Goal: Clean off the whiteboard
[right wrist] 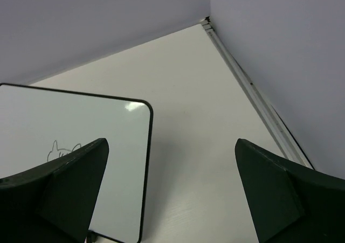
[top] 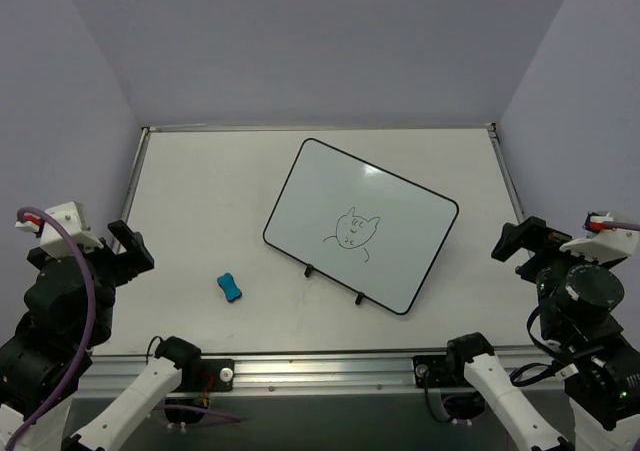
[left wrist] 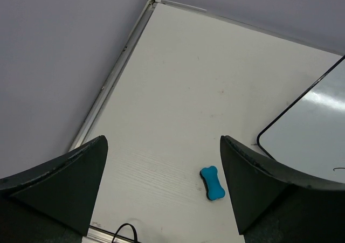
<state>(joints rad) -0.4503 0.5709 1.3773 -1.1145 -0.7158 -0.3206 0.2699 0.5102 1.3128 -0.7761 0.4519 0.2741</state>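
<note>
The whiteboard (top: 372,214) lies tilted at the table's middle on two small black feet, with a black cat doodle (top: 350,233) at the board's centre. A small blue bone-shaped eraser (top: 230,287) lies on the table left of the board. My left gripper (top: 128,248) is open and empty, raised at the left edge; in the left wrist view (left wrist: 163,157) the eraser (left wrist: 212,182) lies below, near the right finger, and the board's corner (left wrist: 315,132) shows at right. My right gripper (top: 516,242) is open and empty at the right edge; the right wrist view (right wrist: 171,157) shows the board (right wrist: 81,119).
The white table (top: 210,201) is bounded by metal rails at the left (top: 135,186), back and right (top: 508,176), with grey walls close behind them. The arm bases (top: 180,356) stand on the near rail.
</note>
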